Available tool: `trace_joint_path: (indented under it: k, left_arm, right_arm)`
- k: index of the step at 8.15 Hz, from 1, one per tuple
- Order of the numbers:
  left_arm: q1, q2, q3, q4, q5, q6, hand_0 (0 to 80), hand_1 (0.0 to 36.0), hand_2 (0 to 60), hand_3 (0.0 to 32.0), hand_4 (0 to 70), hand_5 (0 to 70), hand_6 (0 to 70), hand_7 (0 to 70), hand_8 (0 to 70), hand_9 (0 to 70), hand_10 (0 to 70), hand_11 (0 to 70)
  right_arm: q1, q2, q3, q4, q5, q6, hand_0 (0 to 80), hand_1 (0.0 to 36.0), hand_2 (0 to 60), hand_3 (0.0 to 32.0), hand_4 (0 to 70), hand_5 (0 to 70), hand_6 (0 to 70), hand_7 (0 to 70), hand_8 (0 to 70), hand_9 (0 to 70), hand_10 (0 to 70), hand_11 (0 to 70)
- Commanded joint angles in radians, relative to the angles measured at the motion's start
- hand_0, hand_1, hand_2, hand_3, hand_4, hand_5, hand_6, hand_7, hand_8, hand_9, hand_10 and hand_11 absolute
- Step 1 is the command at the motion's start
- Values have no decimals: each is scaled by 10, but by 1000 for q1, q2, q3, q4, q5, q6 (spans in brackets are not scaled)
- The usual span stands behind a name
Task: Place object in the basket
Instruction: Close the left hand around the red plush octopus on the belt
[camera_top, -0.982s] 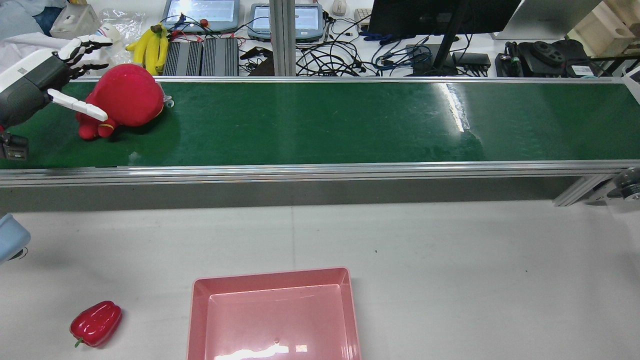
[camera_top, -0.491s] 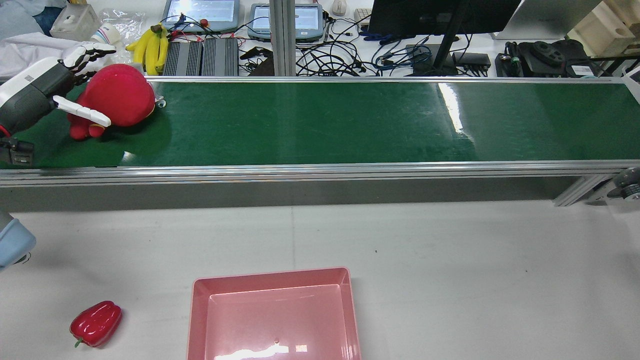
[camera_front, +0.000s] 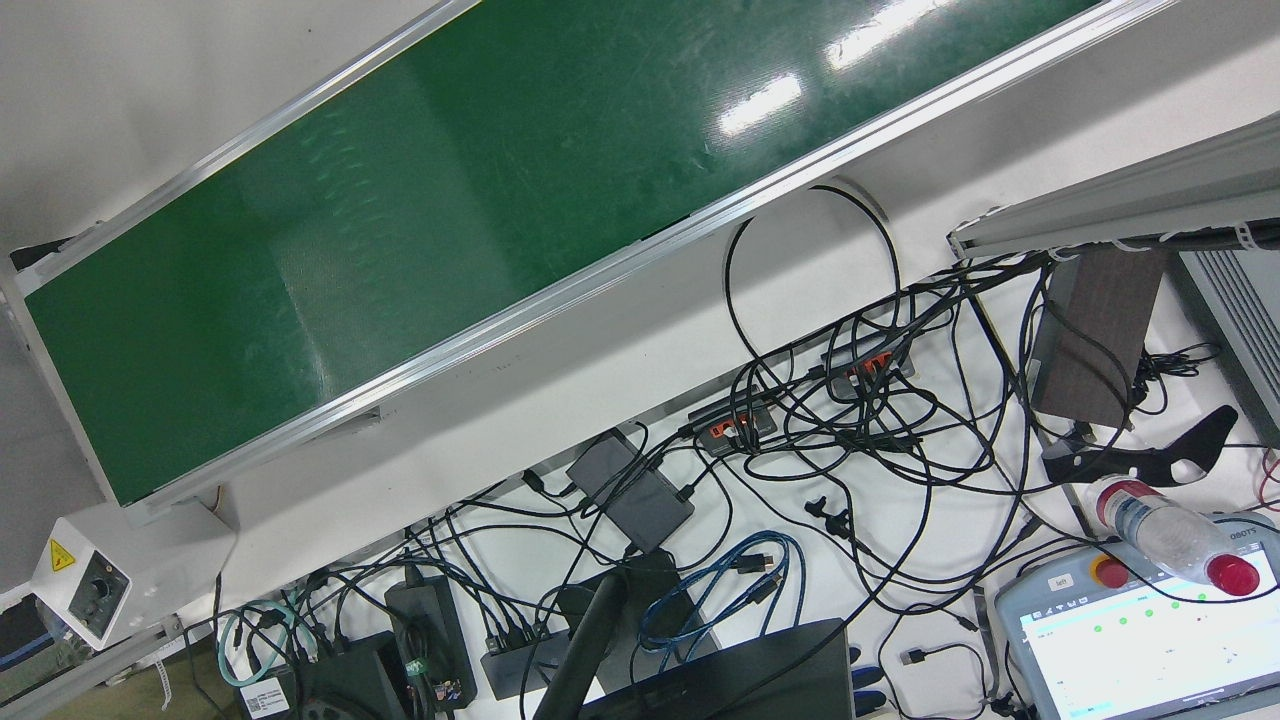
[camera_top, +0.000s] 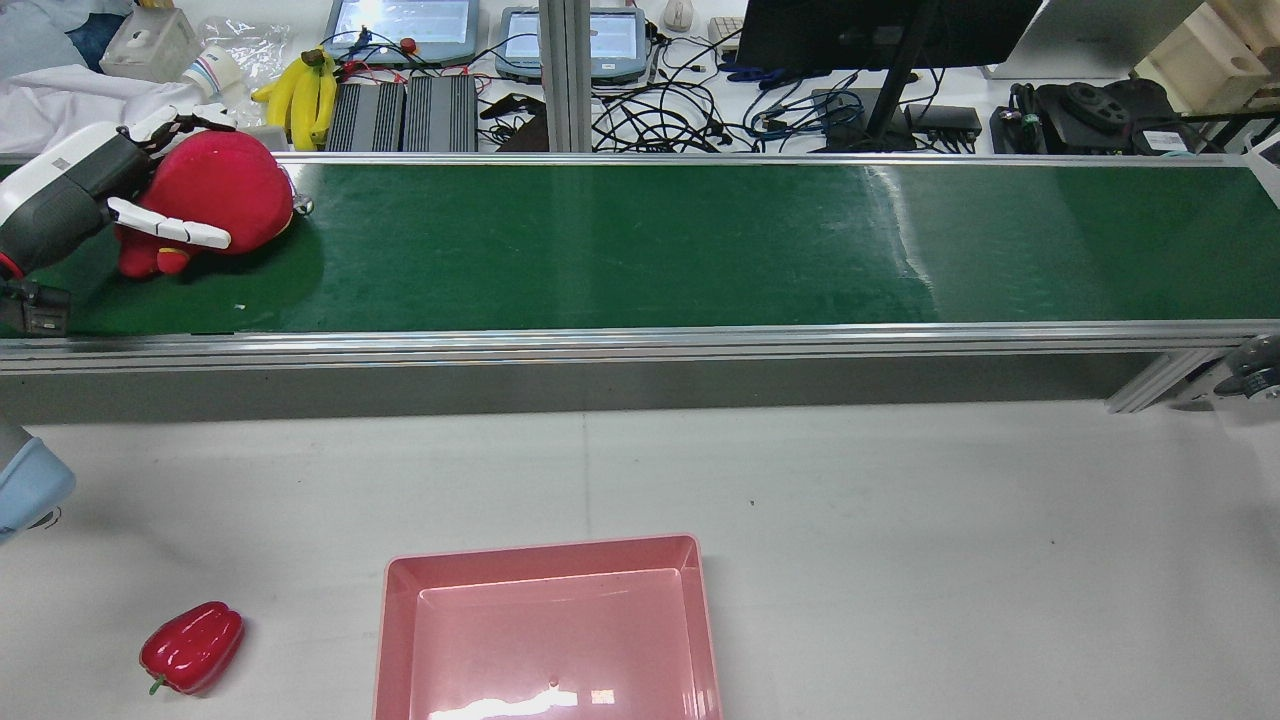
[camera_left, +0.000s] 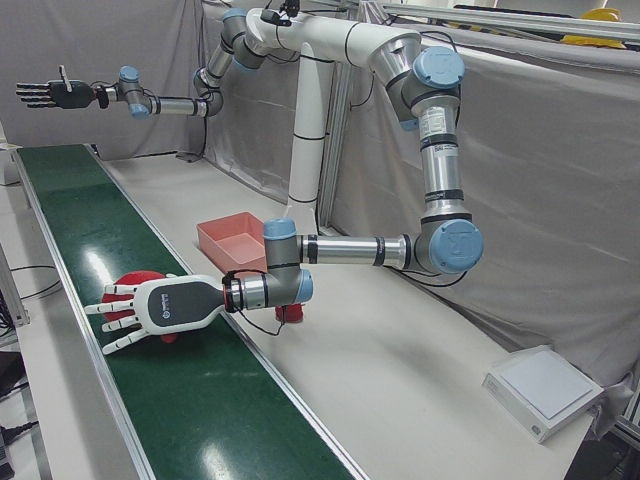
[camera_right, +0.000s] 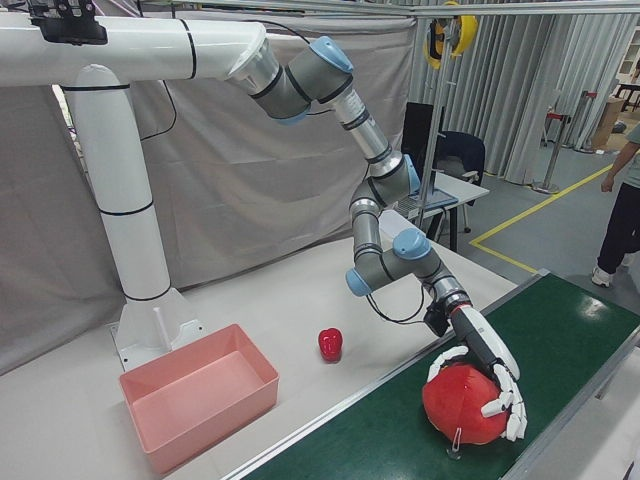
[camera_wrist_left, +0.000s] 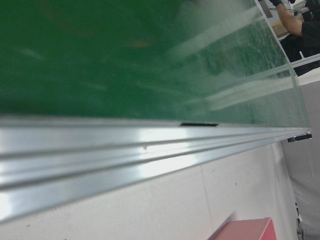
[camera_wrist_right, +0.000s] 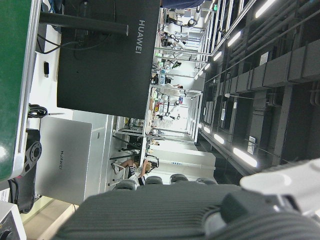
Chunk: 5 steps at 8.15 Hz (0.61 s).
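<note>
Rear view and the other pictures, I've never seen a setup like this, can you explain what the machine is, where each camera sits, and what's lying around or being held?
It is a two-armed robot with finger-bearing hands. The rear view looks down from behind it; two views look from the front corners; one camera rides on each hand. A red plush toy lies on the green conveyor belt. The left hand cups it, though a firm grip isn't certain. The right hand hangs open, holding nothing. On the white table sit a pink basket and a red bell pepper.
</note>
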Motion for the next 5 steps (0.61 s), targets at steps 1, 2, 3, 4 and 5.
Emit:
trace_joint_path:
  k: [1,2,3,4,5]
  left_arm:
    - [-28,0,-11,14,6,-15,489,182,600,0,525,700,372,525,450,557,447,633]
    - [-42,1,-45,17,10,-59,479,165,600,0,486,700,364,532,452,561,443,625]
    - [-44,9,-88,18,15,-134,470,162,600,0,456,700,361,532,451,563,444,626]
    - [-36,17,-122,15,45,-194,464,158,600,0,430,700,358,529,452,562,442,623]
    - [-31,15,-143,15,137,-219,464,157,600,0,426,700,359,529,453,561,440,621]
  right_arm:
    - [0,0,1,0,0,0,0,0,0,0,0,0,0,0,0,0,0,0]
    - [2,0,2,0,0,0,0,0,0,0,0,0,0,0,0,0,0,0]
    - [2,0,2,0,0,0,0,0,0,0,0,0,0,0,0,0,0,0]
    - [2,0,1,0,0,0,0,0,0,0,0,0,0,0,0,0,0,0]
    - [2,0,1,0,0,0,0,0,0,0,0,0,0,0,0,0,0,0]
